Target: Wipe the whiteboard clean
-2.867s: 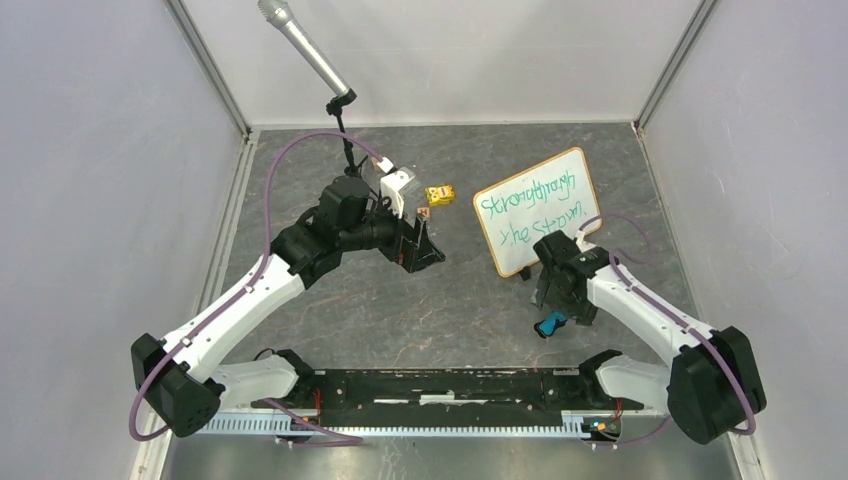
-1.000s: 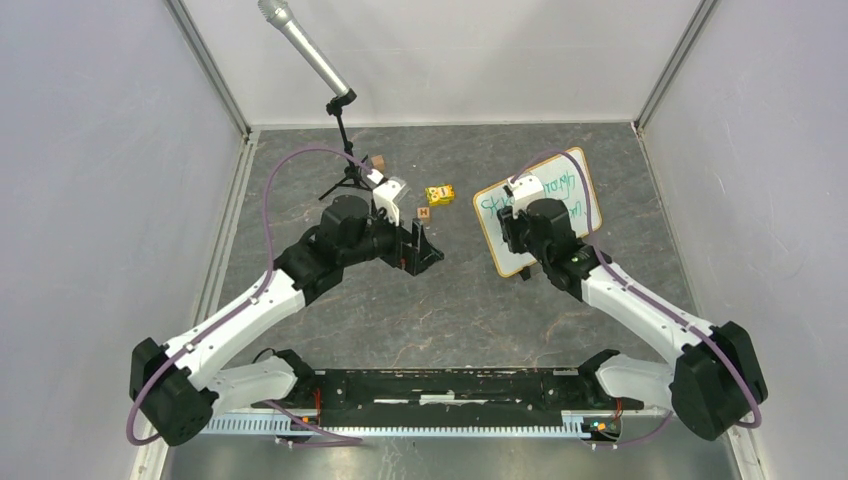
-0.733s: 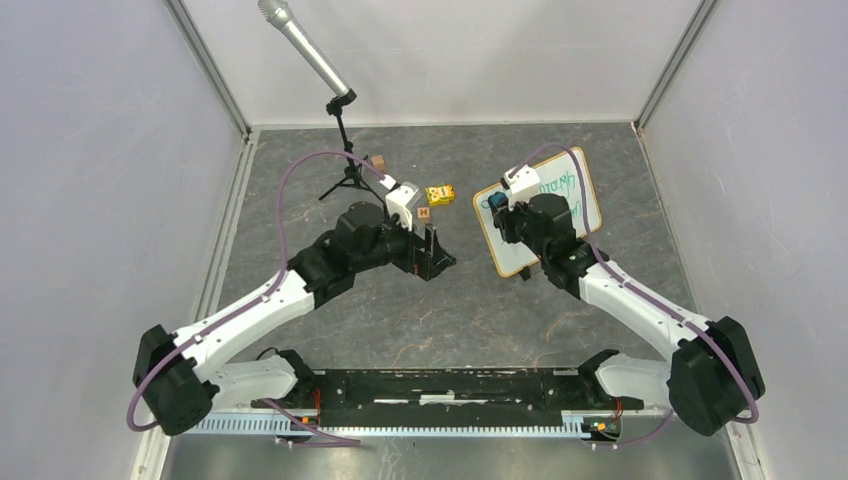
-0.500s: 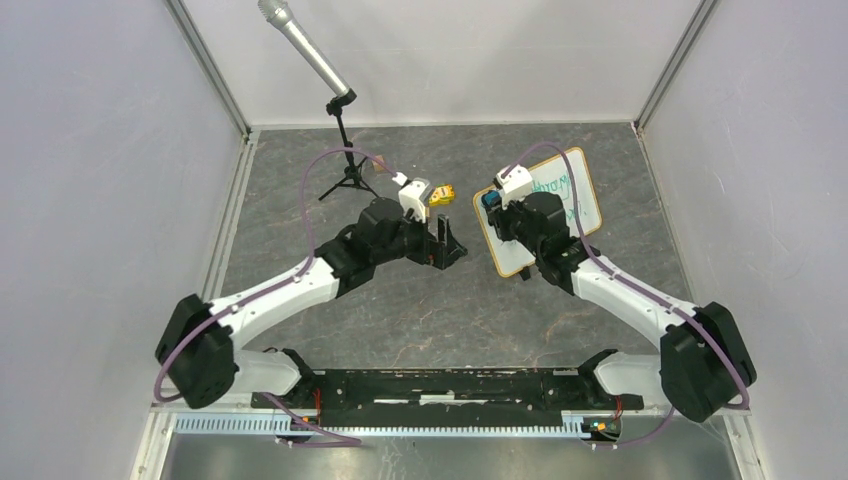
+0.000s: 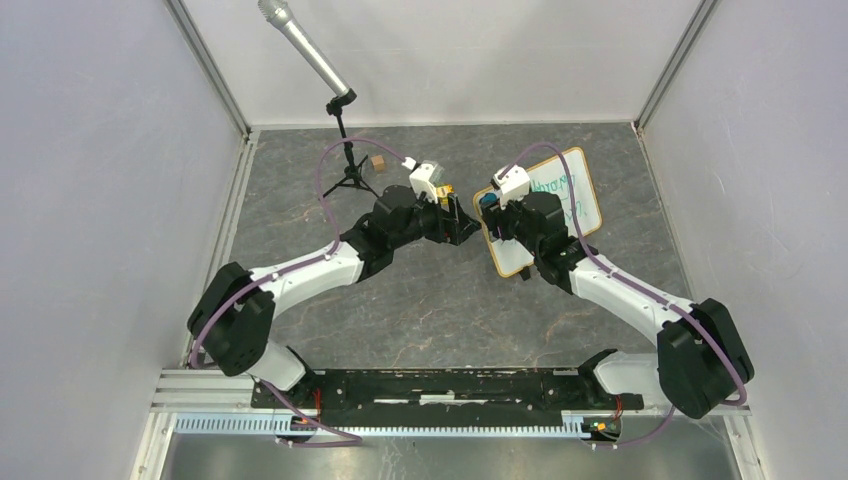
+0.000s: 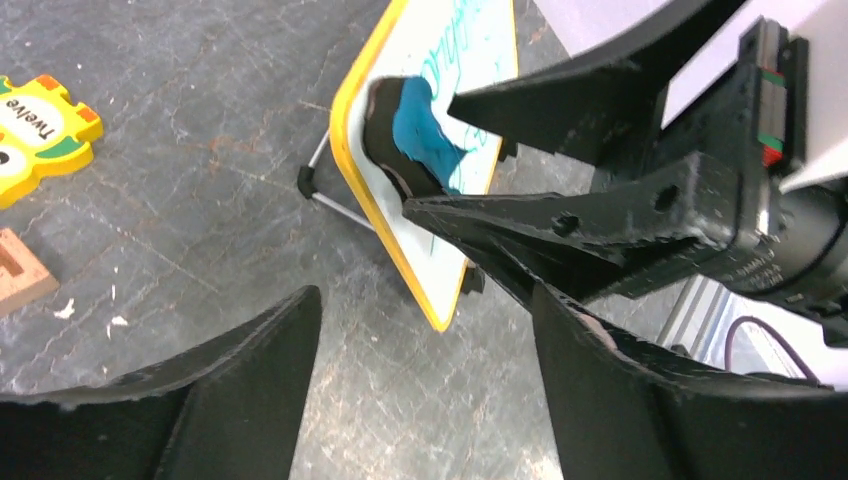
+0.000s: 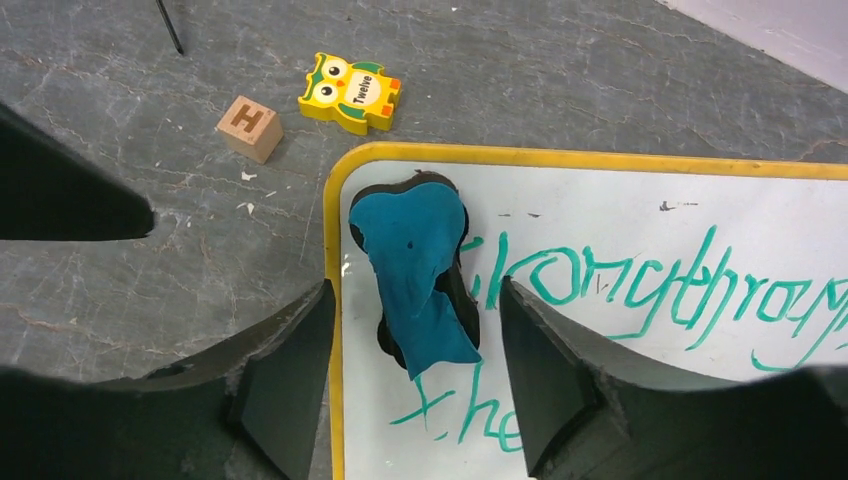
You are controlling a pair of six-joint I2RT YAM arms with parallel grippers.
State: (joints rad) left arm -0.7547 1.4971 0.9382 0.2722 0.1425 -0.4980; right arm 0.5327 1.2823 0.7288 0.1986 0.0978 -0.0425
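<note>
Right wrist view: right fingers closed on the blue eraser, pad pressed on the whiteboard at the corner nearest the left arm. The board stands propped on its feet, far right on the counter, green text not yet wiped. Left fingers wide open, empty, just beside the board's edge. Suggest flat pad, even pressure, sweeps along each text line. Left should probably brace the frame so the board doesn't skid or tip.

"Twelve" printed on yellow owl piece, letter "H" on wooden block, green handwriting on whiteboard roughly "…rongthro…", lower line beginning "the", start hidden by eraser
</note>
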